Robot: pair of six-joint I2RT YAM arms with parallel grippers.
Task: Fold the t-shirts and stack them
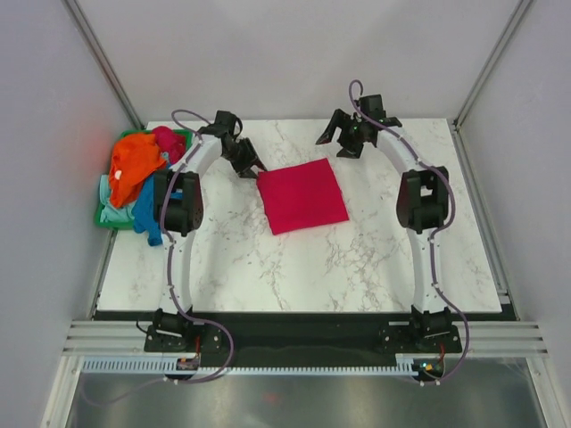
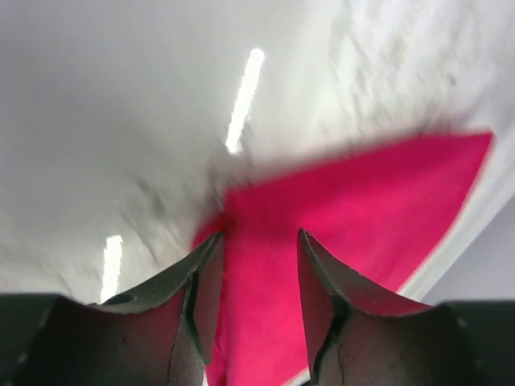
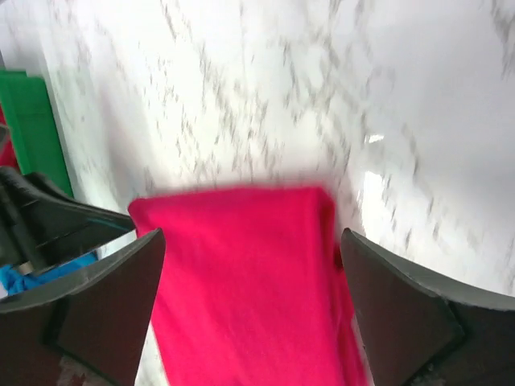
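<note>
Lying folded into a rough square near the middle of the marble table, the magenta-red t-shirt is resting flat. Left gripper is hovering right at the shirt's far-left corner, jaws parted narrowly and holding nothing; right gripper is hanging near the shirt's far edge, jaws spread wide, likewise empty. Orange t-shirt, blue t-shirt and pale mint t-shirt are sitting heaped in the green basket at the table's left edge, the blue one spilling over the near rim.
</note>
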